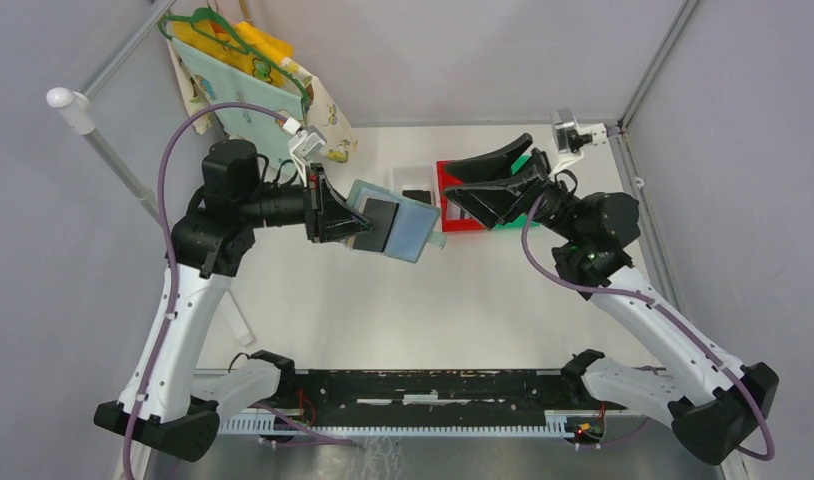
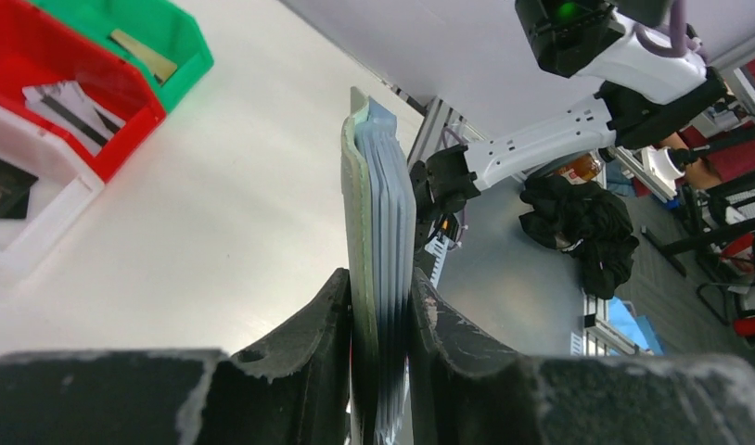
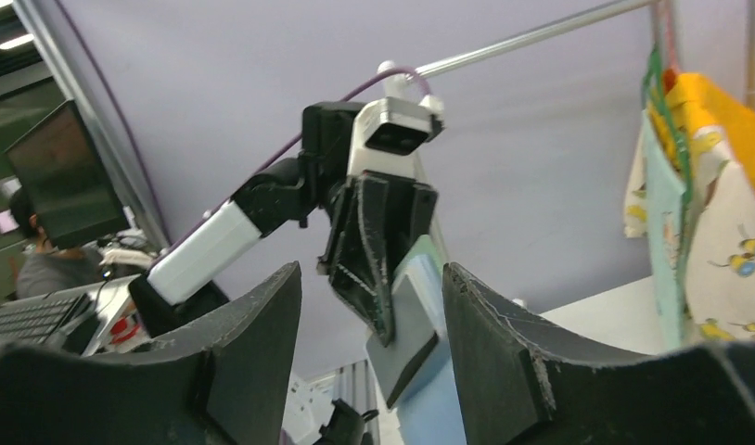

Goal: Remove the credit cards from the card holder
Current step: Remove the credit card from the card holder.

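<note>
The card holder (image 1: 398,232) is in the air over the middle of the desk (image 1: 383,330), well clear of its surface. The left gripper (image 1: 345,222) reaches in from 9 o'clock and is clamped on one end of it. In the left wrist view its fingers (image 2: 309,324) pinch the stack of blue-grey leaves edge-on, so the pockets cannot be read. Whether any cards are inside is impossible to tell. The top view shows a dark patch (image 1: 379,226) on the upper face. It may be a card in a pocket or part of the cover.

Some of the job looks done. At about 3 o'clock from the holder, close by, a red bin (image 2: 123,125) holds grey striped cards (image 2: 72,102). Past it, at 2 o'clock, a green bin (image 2: 193,51) holds a tan card (image 2: 144,56). A white bin (image 2: 40,236) lies beside the red one, on the side away from the green one, with something dark in it that is too cropped to name.

The right gripper (image 1: 465,197) hangs over the red bin with its jaws spread, and its wrist view shows nothing between them. It faces the holder across a short gap.

My reading is that the task is partway through. Sorted cards are already out, and the holder is presented for another pull. What is left depends on pockets these views hide.
</note>
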Robot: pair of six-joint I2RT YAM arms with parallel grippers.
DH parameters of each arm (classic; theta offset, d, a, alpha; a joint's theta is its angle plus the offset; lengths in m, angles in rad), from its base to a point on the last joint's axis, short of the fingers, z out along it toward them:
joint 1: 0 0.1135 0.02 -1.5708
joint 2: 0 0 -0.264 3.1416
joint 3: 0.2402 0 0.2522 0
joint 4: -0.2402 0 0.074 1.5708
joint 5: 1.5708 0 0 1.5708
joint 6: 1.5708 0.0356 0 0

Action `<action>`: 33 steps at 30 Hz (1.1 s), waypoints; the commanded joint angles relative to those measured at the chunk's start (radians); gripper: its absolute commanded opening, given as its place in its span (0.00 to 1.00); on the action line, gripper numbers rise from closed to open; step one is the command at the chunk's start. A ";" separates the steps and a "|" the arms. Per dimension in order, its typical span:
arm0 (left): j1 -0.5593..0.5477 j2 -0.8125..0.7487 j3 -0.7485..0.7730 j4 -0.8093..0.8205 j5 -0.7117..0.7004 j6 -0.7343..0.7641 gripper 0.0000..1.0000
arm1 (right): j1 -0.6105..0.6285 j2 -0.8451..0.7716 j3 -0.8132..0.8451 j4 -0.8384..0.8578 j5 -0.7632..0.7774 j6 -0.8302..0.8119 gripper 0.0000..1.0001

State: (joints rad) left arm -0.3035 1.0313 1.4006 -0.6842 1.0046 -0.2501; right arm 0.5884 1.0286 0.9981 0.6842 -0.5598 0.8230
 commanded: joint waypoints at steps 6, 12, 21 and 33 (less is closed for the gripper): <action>0.000 0.041 0.097 -0.107 -0.056 0.096 0.02 | 0.089 0.136 -0.006 0.043 -0.226 0.082 0.60; 0.011 0.080 0.198 -0.201 -0.048 0.169 0.02 | 0.141 0.179 -0.029 0.051 -0.234 0.070 0.53; 0.017 0.092 0.207 -0.191 0.015 0.133 0.02 | 0.164 0.220 -0.061 0.078 -0.229 0.076 0.50; 0.017 0.087 0.190 -0.171 0.039 0.094 0.02 | 0.199 0.316 -0.023 0.207 -0.216 0.147 0.50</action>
State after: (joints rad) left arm -0.2867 1.1328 1.5738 -0.9024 0.9771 -0.1326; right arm 0.7773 1.3201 0.9344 0.7689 -0.7670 0.9237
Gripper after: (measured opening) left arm 0.316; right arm 0.501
